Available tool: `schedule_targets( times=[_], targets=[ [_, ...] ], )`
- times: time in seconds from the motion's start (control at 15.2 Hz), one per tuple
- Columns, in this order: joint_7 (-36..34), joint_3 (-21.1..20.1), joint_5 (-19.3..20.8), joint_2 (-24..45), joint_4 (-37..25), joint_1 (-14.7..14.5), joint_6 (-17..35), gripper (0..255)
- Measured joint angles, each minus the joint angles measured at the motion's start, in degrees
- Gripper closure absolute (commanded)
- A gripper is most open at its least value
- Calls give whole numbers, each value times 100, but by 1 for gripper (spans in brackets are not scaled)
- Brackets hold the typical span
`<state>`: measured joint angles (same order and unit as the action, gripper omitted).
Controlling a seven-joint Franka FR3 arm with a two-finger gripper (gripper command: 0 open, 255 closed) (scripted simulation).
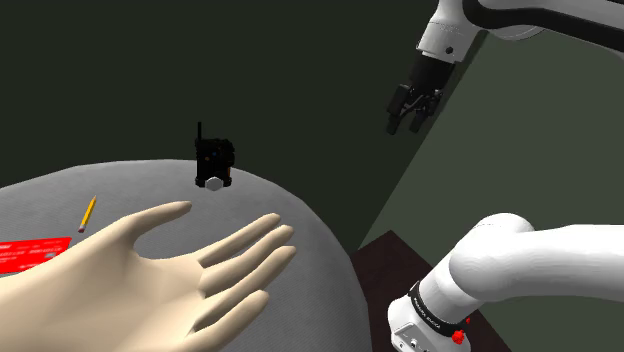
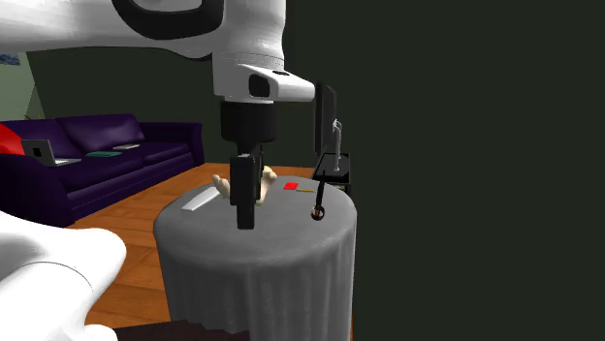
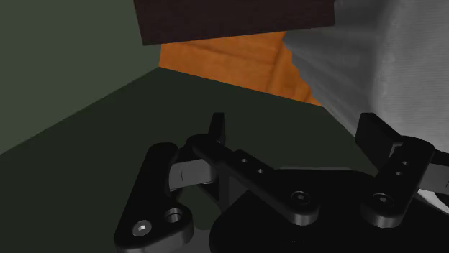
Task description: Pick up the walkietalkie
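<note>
One black, boxy walkie-talkie (image 1: 214, 160) with a stub antenna stands at the far edge of the round, grey-clothed table (image 1: 300, 235). One yellow pencil (image 1: 87, 214), one flat red card (image 1: 30, 255) and one smooth beige model hand (image 1: 160, 275) lie elsewhere on the cloth. The black gripper (image 1: 404, 124) hangs beyond the table's edge, well apart from the walkie-talkie, its fingers wide and clasping nothing.

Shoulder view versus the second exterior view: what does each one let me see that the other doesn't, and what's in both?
Shoulder view's own: that the open gripper hangs high, past the rim of the grey table. Second exterior view's own: a purple sofa, an orange wood floor and a flat white item on the table. Shared: the grey table, the beige hand, the red card, the yellow pencil, the gripper and the black walkie-talkie.
</note>
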<state>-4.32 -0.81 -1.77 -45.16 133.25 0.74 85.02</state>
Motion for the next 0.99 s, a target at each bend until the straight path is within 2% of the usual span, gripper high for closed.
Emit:
schedule_targets(
  times=[0.2, 0.66, 0.99],
  targets=[
    [208, 22, -19, 207, -36, -106, 185, 0],
    [1350, 37, -210, 1417, -426, -692, 1092, 0],
    [2218, -1, -380, 2228, -877, -1082, 1512, 0]
  ],
)
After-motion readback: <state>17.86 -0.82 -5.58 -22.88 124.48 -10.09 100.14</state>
